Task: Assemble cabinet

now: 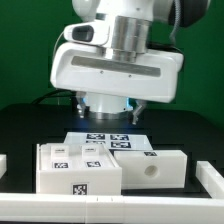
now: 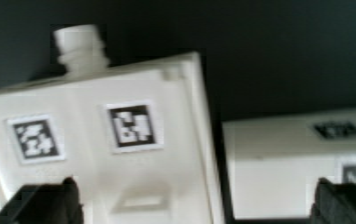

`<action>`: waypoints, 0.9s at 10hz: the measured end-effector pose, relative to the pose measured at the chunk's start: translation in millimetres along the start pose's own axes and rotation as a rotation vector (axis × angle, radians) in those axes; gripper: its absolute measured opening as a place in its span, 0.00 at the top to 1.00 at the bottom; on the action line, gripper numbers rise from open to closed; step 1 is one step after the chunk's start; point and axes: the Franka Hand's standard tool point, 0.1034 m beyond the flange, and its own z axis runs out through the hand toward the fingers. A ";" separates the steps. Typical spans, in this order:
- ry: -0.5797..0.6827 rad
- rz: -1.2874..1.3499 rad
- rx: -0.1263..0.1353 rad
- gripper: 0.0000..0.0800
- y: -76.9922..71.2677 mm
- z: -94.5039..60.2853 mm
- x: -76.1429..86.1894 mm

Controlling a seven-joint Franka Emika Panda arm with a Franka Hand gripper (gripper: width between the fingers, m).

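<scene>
No letters, numbers or brand names can be read anywhere. Only square black-and-white marker tags (image 2: 132, 127) are seen, and their patterns cannot be read as text. Two are carried on a white cabinet panel (image 2: 178, 90), one on a second cabinet piece (image 2: 281, 160), and several on the cabinet boxes (image 1: 60, 175) in the exterior view.

Two white cabinet pieces (image 1: 78, 170) (image 1: 155, 168)
</scene>
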 end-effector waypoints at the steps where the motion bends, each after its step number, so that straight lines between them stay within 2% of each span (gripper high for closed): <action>1: 0.004 -0.132 0.004 0.19 10.2 0.4 -1.8; 4: 0.001 -0.096 0.003 0.19 10.4 1.7 -2.2; 5: 0.004 -0.123 0.014 0.19 13.3 1.9 -4.6; 6: 0.018 -0.161 0.050 0.19 28.1 2.3 -14.5; 7: 0.010 -0.156 0.053 0.19 43.6 8.0 -26.6; 9: 0.008 -0.166 0.036 0.19 58.1 22.0 -42.3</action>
